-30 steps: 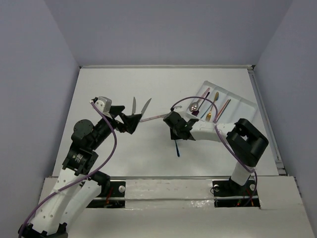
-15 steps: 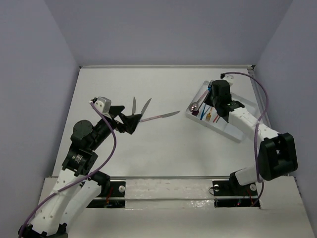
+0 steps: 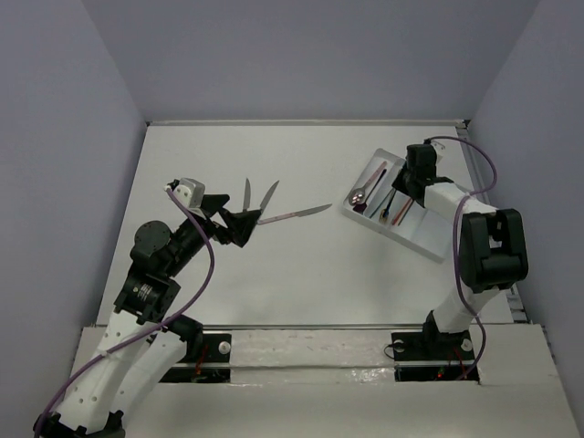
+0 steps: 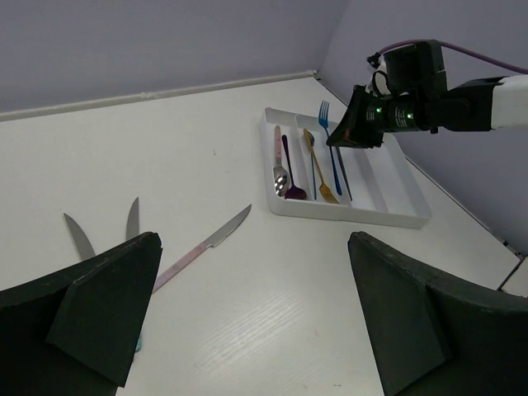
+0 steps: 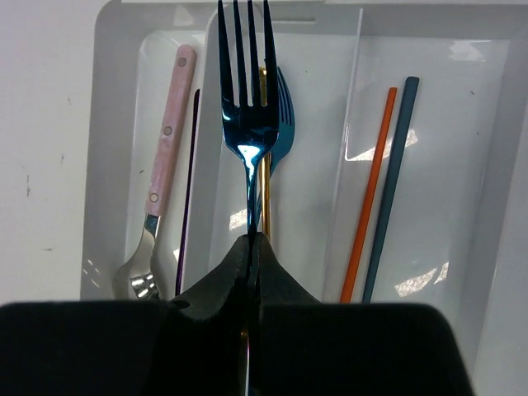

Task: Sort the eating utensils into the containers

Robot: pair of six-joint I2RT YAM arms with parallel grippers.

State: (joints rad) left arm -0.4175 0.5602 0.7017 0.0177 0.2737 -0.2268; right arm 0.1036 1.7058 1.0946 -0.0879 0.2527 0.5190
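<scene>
My right gripper (image 5: 250, 239) is shut on a blue fork (image 5: 247, 124) and holds it, tines forward, over the middle compartment of the white tray (image 5: 111, 124). That compartment holds a gold fork (image 5: 265, 210) and another blue piece (image 5: 283, 124). The left compartment holds a pink-handled spoon (image 5: 165, 140) and a purple spoon (image 5: 188, 198). The right one holds an orange piece (image 5: 371, 190) and a blue piece (image 5: 392, 181). In the top view the right gripper (image 3: 412, 175) is at the tray's (image 3: 424, 233) far end. My left gripper (image 3: 242, 224) is open and empty beside a pink-handled knife (image 3: 294, 214).
Two silver knives (image 3: 246, 193) (image 3: 269, 196) lie just beyond the left gripper, and also show in the left wrist view (image 4: 81, 235) (image 4: 132, 219) with the pink-handled knife (image 4: 202, 247). The tray (image 4: 388, 177) lies by the right wall. Grey walls enclose the table.
My right arm has swung from the table's middle to the tray's far end, carrying the blue fork off the table. The left arm and the knives have not moved.
</scene>
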